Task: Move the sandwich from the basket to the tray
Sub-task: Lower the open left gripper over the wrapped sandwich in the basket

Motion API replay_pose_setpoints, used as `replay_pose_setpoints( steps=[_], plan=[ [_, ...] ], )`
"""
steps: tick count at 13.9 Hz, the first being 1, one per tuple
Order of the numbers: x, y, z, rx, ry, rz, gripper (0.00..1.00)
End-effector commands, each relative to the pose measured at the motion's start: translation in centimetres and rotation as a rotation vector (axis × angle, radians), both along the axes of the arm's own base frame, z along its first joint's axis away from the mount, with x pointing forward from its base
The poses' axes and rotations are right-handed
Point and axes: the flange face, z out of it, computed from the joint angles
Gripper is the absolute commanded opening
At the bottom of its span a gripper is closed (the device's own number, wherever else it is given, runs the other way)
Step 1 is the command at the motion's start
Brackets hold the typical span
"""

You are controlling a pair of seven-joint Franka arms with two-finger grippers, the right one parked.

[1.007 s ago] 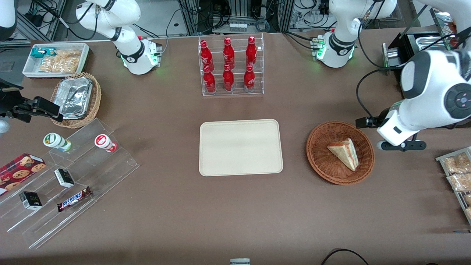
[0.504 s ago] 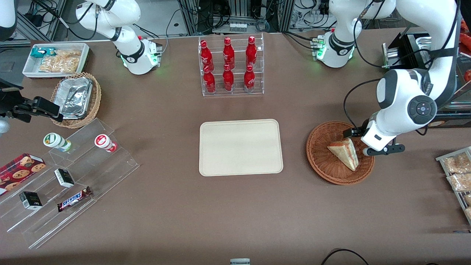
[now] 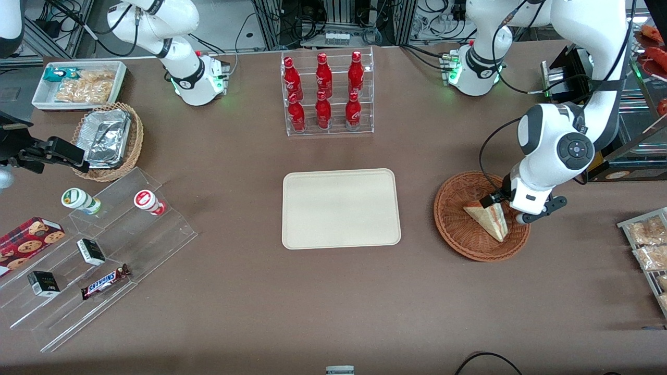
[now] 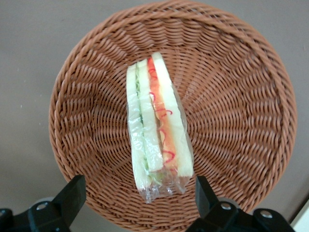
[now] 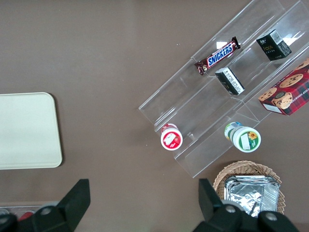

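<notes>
The sandwich [image 3: 489, 219] [image 4: 157, 128], a clear-wrapped wedge showing red, orange and green layers, lies in the reddish-brown wicker basket [image 3: 452, 229] [image 4: 241, 96]. My left gripper [image 3: 505, 207] [image 4: 139, 186] hangs over the basket, above the sandwich's broad end. It is open: in the left wrist view one black finger [image 4: 72, 193] shows on each side of the wrapped end, neither touching it. The cream tray [image 3: 341, 208] [image 5: 24, 130] lies flat beside the basket, toward the parked arm's end, with nothing on it.
A clear rack of red bottles [image 3: 327, 94] stands farther from the camera than the tray. Bagged snacks on a rack [image 3: 649, 245] lie at the working arm's end. Acrylic steps with snacks [image 3: 94, 250], a tan foil-filled basket [image 3: 107, 140] and a white bin [image 3: 78, 83] fill the parked arm's end.
The left arm has swung in from outside the basket toward the tray's side, and its gripper now hangs over the sandwich. The sandwich and basket have not moved.
</notes>
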Motion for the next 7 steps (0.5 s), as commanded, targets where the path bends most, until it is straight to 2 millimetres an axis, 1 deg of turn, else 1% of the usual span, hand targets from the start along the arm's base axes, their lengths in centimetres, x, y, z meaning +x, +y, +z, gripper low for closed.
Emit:
replay_pose_setpoints(
  steps=[1, 4, 7],
  plan=[
    [0.2, -0.1, 0.3, -0.027, -0.037, 0.103, 1.0],
    [0.4, -0.3, -1.2, -0.06, -0.018, 0.149, 1.0],
    [0.6, -0.3, -1.9, -0.075, -0.007, 0.17, 1.0]
  ],
)
